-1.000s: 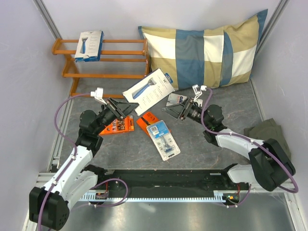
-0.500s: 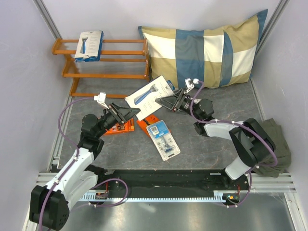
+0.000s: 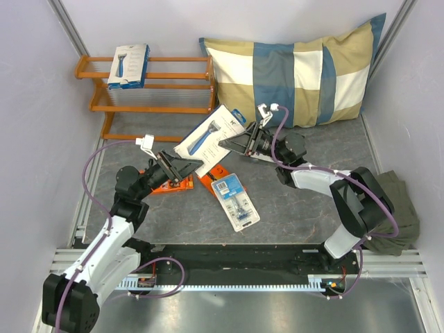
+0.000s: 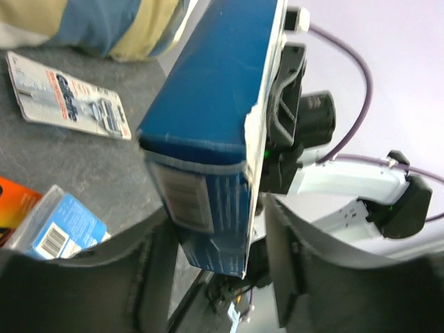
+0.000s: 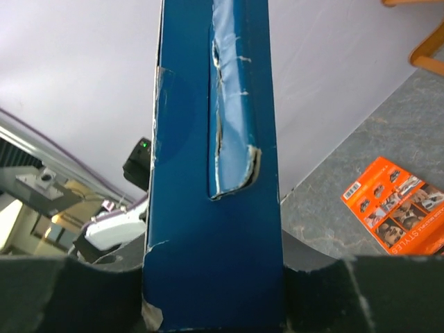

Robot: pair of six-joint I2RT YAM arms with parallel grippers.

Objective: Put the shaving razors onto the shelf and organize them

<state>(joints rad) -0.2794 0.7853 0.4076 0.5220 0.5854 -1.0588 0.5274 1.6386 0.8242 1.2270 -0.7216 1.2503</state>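
Shelf (image 3: 173, 107): back left, one white razor box (image 3: 129, 66) lying on top tier. Left gripper (image 3: 186, 165): jaws parted around lower corner of second white razor box (image 3: 211, 132), gap visible at one finger. That box raised, tilted, above table (image 3: 312, 201). Right gripper (image 3: 234, 144): clamped on its opposite end. Orange pack (image 3: 166, 184) and blister pack (image 3: 236, 201) lying flat beneath.

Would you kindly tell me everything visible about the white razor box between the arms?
The white razor box is flat cardboard, picturing a blue razor on its face, with blue sides and a torn edge. It hangs tilted above the table, one end in the left gripper, the other in the right gripper.
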